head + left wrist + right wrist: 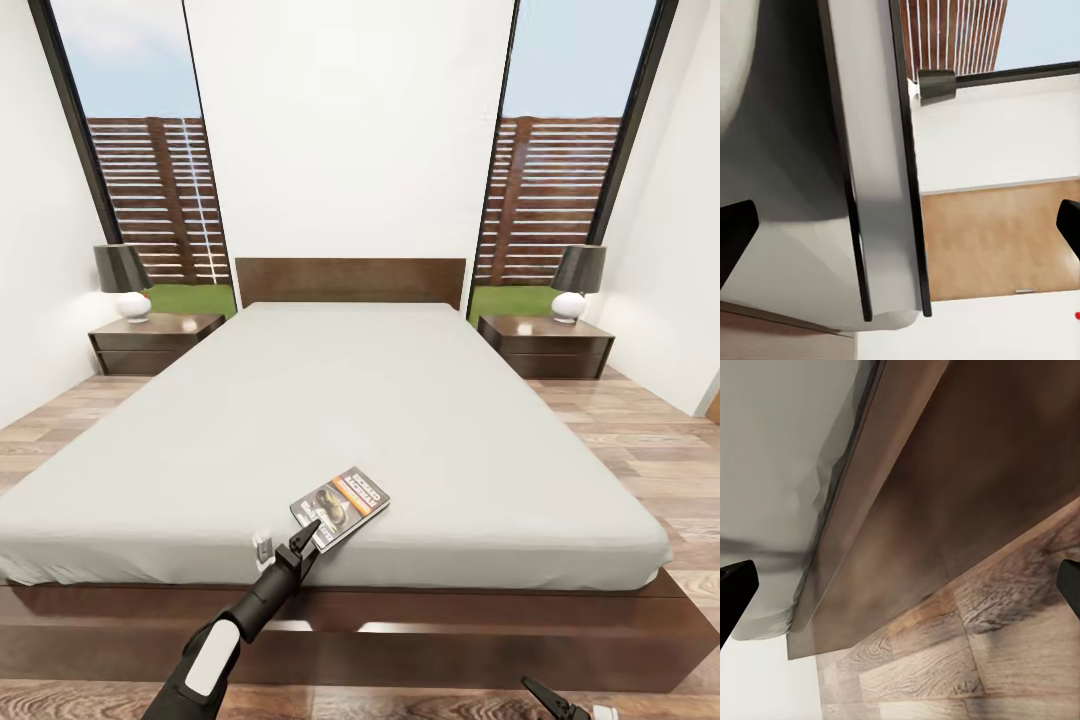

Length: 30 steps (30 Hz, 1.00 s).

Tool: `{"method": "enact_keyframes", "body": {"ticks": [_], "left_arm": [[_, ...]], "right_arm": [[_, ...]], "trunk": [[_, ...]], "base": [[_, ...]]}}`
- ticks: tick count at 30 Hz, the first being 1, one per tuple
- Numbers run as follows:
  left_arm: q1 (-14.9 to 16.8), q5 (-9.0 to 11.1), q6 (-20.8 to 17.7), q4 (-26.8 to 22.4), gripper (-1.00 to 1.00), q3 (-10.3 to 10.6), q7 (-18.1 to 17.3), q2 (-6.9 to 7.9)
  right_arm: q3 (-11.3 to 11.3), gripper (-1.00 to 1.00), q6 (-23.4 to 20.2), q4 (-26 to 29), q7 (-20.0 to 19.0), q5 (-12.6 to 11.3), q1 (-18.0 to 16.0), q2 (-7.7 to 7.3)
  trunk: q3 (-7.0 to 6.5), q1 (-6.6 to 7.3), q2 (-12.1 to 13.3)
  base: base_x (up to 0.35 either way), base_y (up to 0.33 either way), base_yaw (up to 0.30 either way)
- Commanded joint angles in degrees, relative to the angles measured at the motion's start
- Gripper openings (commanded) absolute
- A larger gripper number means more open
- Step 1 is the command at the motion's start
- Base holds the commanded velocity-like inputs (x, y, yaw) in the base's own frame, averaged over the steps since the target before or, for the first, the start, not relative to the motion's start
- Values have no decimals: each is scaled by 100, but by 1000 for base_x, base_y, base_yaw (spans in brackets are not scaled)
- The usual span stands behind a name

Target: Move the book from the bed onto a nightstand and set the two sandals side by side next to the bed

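Black left end effector (pixel 300 545) (spread wide) touches book (pixel 340 507).

Head camera faces the bed (pixel 400 420); both wrist cameras hug its edge.

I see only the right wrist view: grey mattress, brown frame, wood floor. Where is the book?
Observer: The book lies flat on the bed, near its foot edge.
Operator: Is the left gripper near it?
Observer: Yes, the left gripper is at the book's near corner, jaws open; contact I cannot tell.
Operator: Where can the book go?
Observer: A nightstand with a lamp stands at each side of the headboard.
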<state>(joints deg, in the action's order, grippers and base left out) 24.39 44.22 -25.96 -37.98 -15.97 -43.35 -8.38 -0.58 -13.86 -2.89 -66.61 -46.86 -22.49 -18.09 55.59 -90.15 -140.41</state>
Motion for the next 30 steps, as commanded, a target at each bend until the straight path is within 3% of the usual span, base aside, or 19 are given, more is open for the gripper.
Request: {"method": "enact_keyframes", "body": {"ticks": [1,30], "left_arm": [[4,16,-48,1,100,-24,-12,-5],[4,9,-34,108,100,-12,18,-37]], "right_arm": [[-4,100,-56,-19,-26,-25,-9,-1],[-4,100,-63,-19,-27,-25,-10,-1]], "trunk": [[5,1,-2],[5,1,-2]], "base": [[0,0,0],[0,0,0]]}}
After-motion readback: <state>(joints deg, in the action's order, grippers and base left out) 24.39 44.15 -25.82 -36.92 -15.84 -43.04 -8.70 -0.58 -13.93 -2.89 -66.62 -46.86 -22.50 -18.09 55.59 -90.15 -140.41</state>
